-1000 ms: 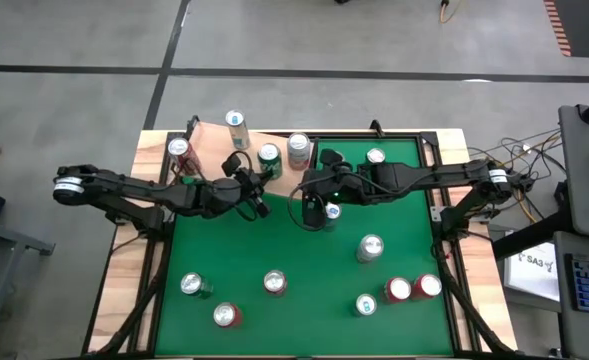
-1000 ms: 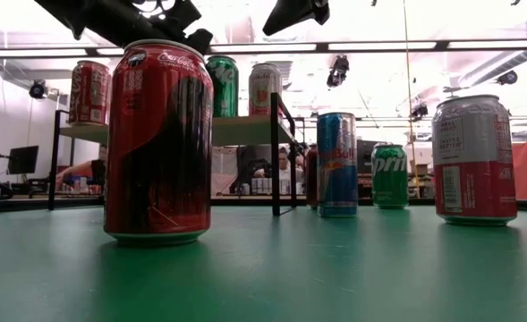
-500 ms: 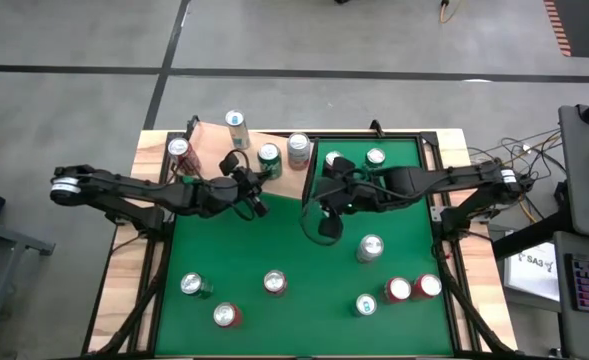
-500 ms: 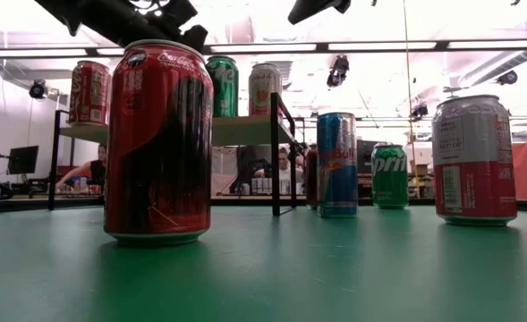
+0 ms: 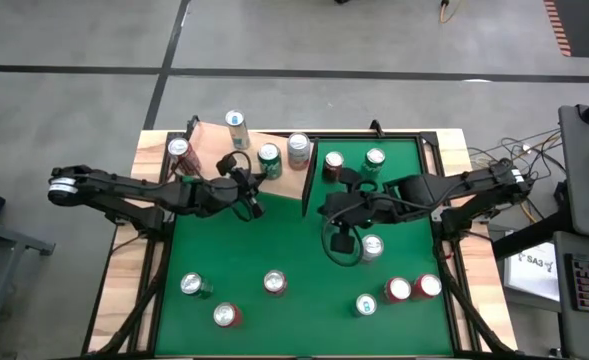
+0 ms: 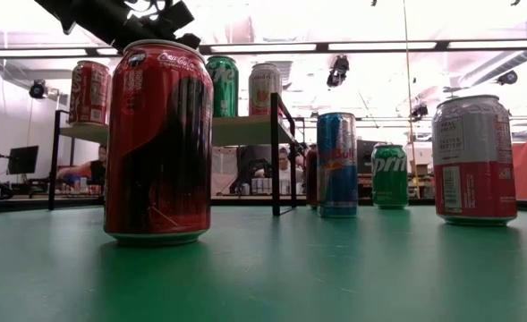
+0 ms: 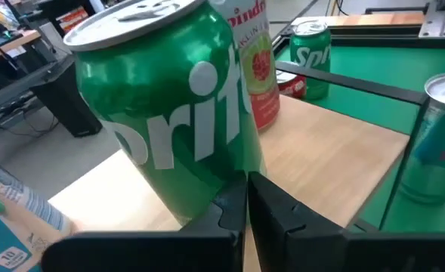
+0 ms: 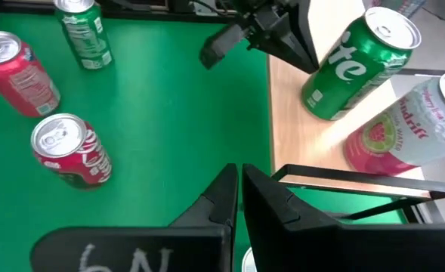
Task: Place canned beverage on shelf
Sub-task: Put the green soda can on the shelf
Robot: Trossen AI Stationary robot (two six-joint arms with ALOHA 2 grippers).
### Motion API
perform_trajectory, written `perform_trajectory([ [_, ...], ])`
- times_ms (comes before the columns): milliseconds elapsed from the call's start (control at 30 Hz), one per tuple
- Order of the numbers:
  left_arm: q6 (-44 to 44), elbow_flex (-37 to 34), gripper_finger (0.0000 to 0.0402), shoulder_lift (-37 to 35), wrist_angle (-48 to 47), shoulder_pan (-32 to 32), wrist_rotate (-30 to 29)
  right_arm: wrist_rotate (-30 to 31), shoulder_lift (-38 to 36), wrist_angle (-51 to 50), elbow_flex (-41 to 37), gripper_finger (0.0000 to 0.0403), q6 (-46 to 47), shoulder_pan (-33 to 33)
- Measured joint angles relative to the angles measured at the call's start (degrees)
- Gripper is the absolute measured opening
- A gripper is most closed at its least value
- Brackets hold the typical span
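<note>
A green Sprite can (image 5: 269,158) (image 7: 177,128) stands upright on its base on the pale wood shelf (image 5: 214,165), with a white-and-pink can (image 5: 298,148), a red can (image 5: 179,150) and a blue-and-white can (image 5: 236,122) standing there too. My left gripper (image 5: 256,205) (image 7: 246,200) is shut and empty, pointing at the Sprite can from the near side and a little short of it. My right gripper (image 5: 326,212) (image 8: 239,193) is shut and empty. It hangs in the air over the green table, just right of the shelf's dark end panel (image 5: 308,178).
Loose cans stand on the green table: a dark red one (image 5: 334,160) and a Sprite (image 5: 374,157) at the far side, a silver one (image 5: 371,247) near my right gripper, and several along the near edge (image 5: 274,283). A large red cola can (image 6: 158,143) fills the low view's left.
My right gripper, still shut, has drawn away from the shelf's end panel toward the table's near right, rising out of the low view's top edge. The cans have not moved.
</note>
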Motion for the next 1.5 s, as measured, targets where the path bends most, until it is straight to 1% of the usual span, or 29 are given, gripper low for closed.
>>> perform_trajectory([
  [233, -0.4, 0.0, 0.0, 0.1, 1.2, 0.0, 0.0, 0.0, 0.0, -0.5, 0.0, 0.0013, 0.0, 0.1],
  [567, -0.7, 0.0, 0.0, 2.9, 6.5, 0.1, -0.1, 0.0, 0.0, -0.4, 0.0, 0.0013, -0.3, 0.1],
  [767, -0.7, 0.0, 0.0, 3.4, 9.1, 0.2, -0.1, 0.0, 0.0, -0.4, 0.0, 0.0013, -0.5, 0.1],
  [1400, -0.2, 0.0, 0.0, 3.4, 10.9, 2.8, -0.1, 0.1, 0.1, -0.4, -0.1, 0.0013, -0.5, 0.1],
  [1500, 0.5, 0.0, 0.0, 3.4, 11.0, 3.3, -0.2, 1.0, 0.1, -0.4, -0.1, 0.0013, -0.5, 0.1],
])
